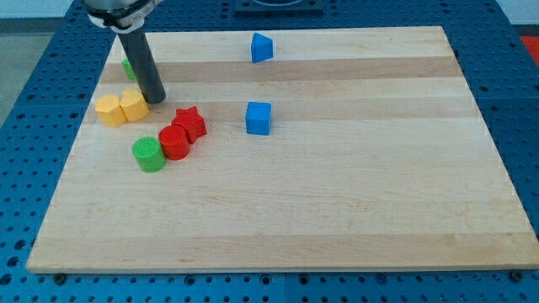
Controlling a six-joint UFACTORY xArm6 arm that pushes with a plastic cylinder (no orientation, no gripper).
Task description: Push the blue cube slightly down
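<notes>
**Tip far left of the cube, approach from above needed**

The arm carries no jaws, only a rod, so there is nothing to open or hold; the tip (156, 99) rests on the board (354, 210) at the view's upper left. It sits just beside the two yellow blocks (120, 108), at their upper right, and partly hides a green block (128, 67) behind the rod. Below and to the right lie a red star (190, 123), a red cylinder (174, 142) and a green cylinder (149, 155), bunched together.

The blue cube (258, 118) stands near the board's middle, well apart from the tip and clear of the red star. A second blue block (262, 47), with a sloped top, sits near the top edge, roughly above the cube.

To do the step well, the tip should probably travel right between the two blue blocks, stop just above the cube's top face, centre on it, then push briefly down. An off-centre contact would likely turn the cube.

The cube has no real long axis; its sides look about equal. It sits nearly square to the board, turned only slightly.
</notes>
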